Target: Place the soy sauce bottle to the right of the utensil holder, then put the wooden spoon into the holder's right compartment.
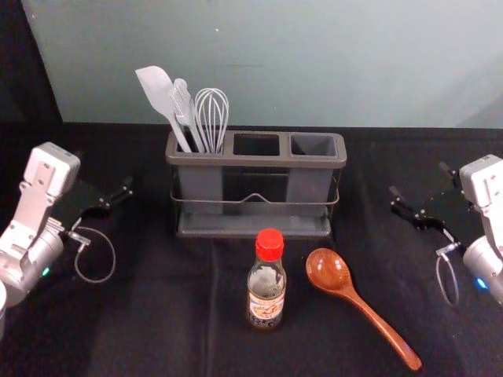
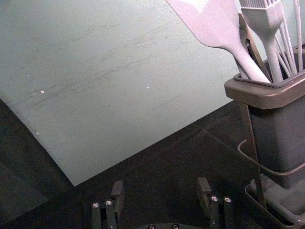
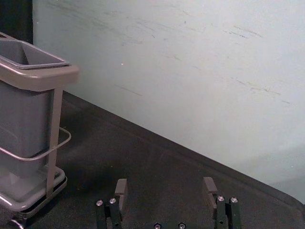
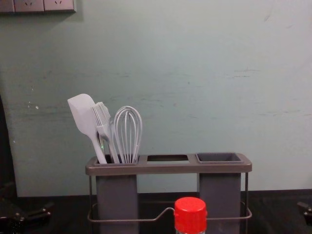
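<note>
The head view looks forward and down from in front of and above the utensil holder (image 1: 255,162), taking in its whole width. The chest view faces it nearly straight on from lower down, and looks closer. The left wrist view looks, tilted, past the holder's left end at close range; the right wrist view likewise past its right end. All four share the wall (image 1: 314,86) behind it.

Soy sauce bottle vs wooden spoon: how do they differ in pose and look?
Pose: the soy sauce bottle stands upright; the wooden spoon lies down, its handle slanting toward the near right.
Look: the bottle has a red cap and printed label; the spoon is plain glossy brown.
Shared: both are on the dark cloth, nearer than the utensil holder, ungripped.
</note>
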You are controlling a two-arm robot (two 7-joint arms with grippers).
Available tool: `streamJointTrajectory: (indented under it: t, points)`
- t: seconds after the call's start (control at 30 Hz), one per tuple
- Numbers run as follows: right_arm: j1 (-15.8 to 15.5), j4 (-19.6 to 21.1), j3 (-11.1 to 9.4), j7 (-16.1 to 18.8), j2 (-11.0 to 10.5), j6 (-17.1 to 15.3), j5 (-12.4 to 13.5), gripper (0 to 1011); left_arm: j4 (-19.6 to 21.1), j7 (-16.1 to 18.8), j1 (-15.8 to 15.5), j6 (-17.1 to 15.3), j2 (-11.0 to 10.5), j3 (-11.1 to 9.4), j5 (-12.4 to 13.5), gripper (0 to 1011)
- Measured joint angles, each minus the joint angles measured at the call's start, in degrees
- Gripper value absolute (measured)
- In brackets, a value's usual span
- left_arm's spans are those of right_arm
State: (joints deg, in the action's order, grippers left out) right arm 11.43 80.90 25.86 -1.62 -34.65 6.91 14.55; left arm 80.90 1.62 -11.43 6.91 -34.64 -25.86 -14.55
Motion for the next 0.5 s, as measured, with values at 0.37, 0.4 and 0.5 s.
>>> streamJointTrajectory:
  t: [0.37,0.4,0.5]
  points:
    - [0.00,0.00,0.00,0.00,0.00,0.00,0.00,1004,0.00,0.00,0.00,0.00,0.00,0.00,0.00,1005]
    - [0.00,0.00,0.00,0.00,0.00,0.00,0.00,1004,0.00,0.00,0.00,0.00,0.00,0.00,0.00,1005]
    - [0.00,0.00,0.00,0.00,0.00,0.00,0.00,1004,0.00,0.00,0.00,0.00,0.00,0.00,0.00,1005]
